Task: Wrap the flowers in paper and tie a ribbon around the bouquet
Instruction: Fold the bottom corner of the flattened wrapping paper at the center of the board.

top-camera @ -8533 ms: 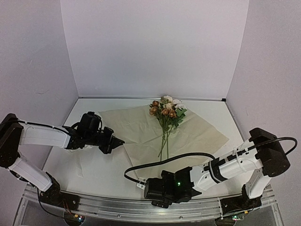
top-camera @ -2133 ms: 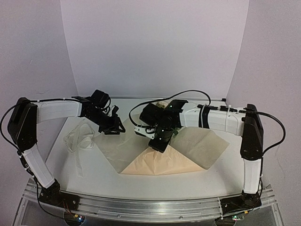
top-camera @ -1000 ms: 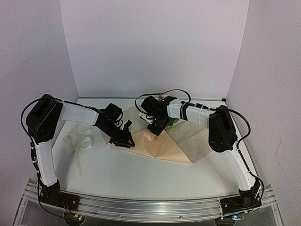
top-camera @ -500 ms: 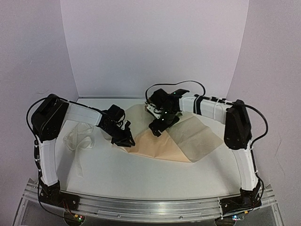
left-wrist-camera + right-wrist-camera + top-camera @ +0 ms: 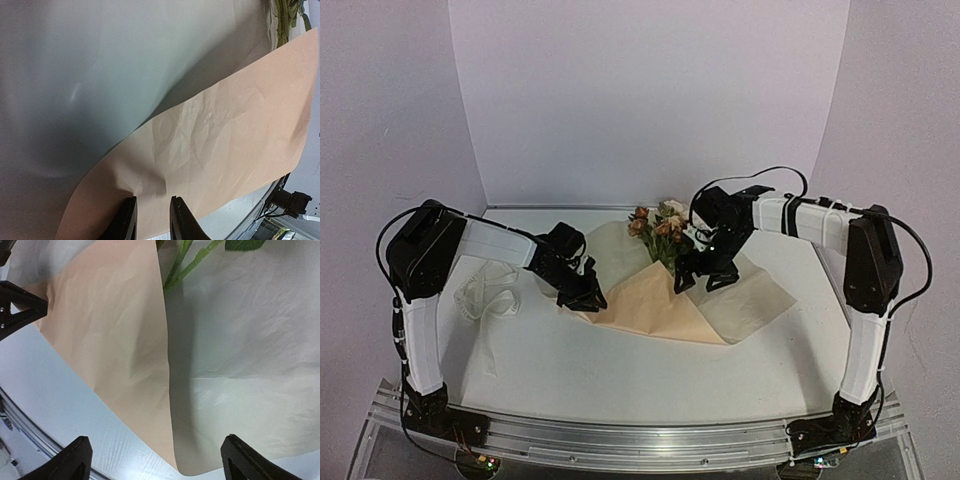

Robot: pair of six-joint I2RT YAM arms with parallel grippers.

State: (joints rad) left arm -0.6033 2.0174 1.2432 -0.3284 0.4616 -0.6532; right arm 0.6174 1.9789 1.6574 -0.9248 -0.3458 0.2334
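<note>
The paper (image 5: 655, 308) lies across the table's middle, its tan near part folded over the paler far part (image 5: 752, 296). The flowers (image 5: 660, 222) rest at its far end, heads showing, stems (image 5: 182, 262) running under the tan flap (image 5: 110, 315). My left gripper (image 5: 588, 297) sits low on the flap's left edge. Its jaws stand narrowly apart (image 5: 153, 197), tips touching the tan sheet (image 5: 225, 125), which puckers there. My right gripper (image 5: 705, 275) hovers wide open (image 5: 156, 440) over the flap's right edge, holding nothing. The ribbon (image 5: 485, 298) lies bunched at the left.
The white table (image 5: 570, 370) is walled in behind and at both sides. A metal rail (image 5: 620, 440) runs along its near edge. The ribbon's loose tail (image 5: 490, 355) trails toward the front left.
My right gripper has opened, let go of the paper and swung right, uncovering the flower heads. The left gripper has stayed on the flap's left edge, its jaws a little narrower.
</note>
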